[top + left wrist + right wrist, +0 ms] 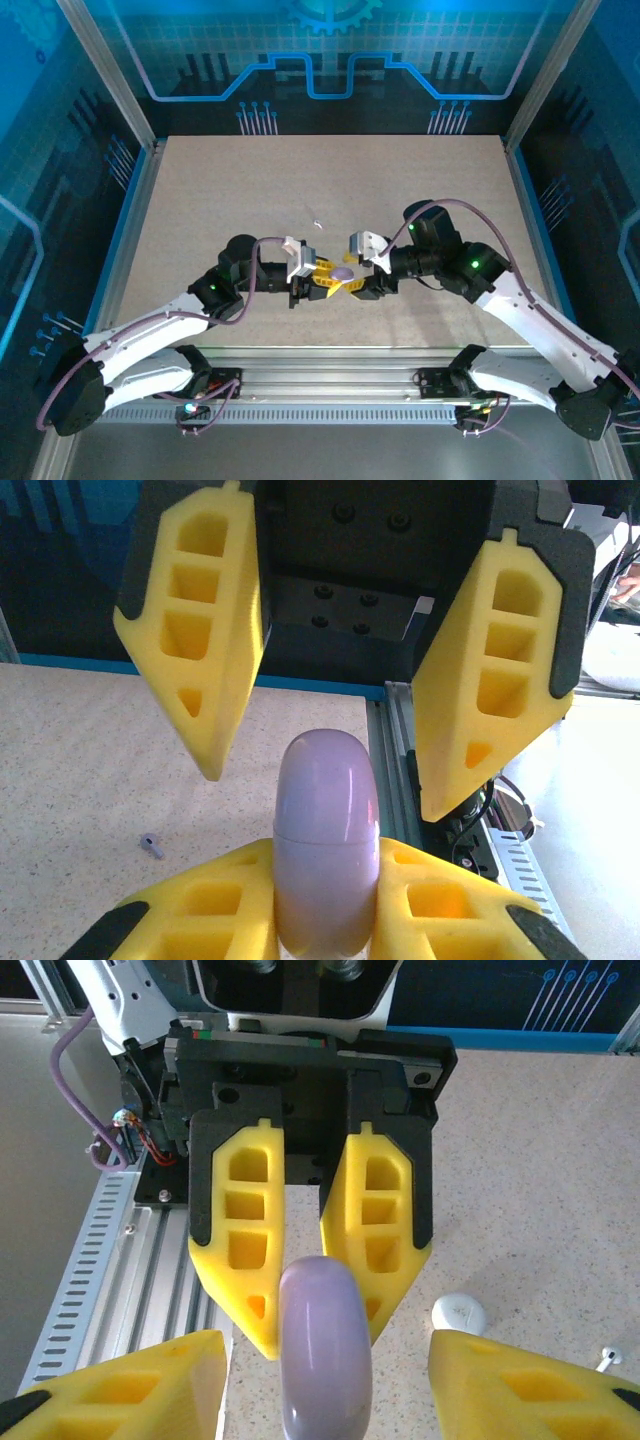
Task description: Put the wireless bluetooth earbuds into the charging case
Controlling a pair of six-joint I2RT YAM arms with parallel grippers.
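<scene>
The charging case (326, 850) is a smooth pale-lilac rounded shell with a seam across it, held edge-up above the table. My left gripper (327, 880) is shut on it, a yellow finger pressed on each side. In the top view the left gripper (330, 280) and right gripper (360, 278) meet tip to tip at the case (343, 272). My right gripper (325, 1385) is open, its fingers standing wide on either side of the case (322, 1350) without touching it. A tiny white earbud (605, 1358) lies on the table, and a white bit (318, 224) lies beyond the grippers.
A small round white piece (458, 1312) rests on the speckled table close to the right gripper's fingers. A small grey bit (150, 845) lies on the table. The aluminium rail (330, 385) runs along the near edge. Blue walls enclose the table (200, 200).
</scene>
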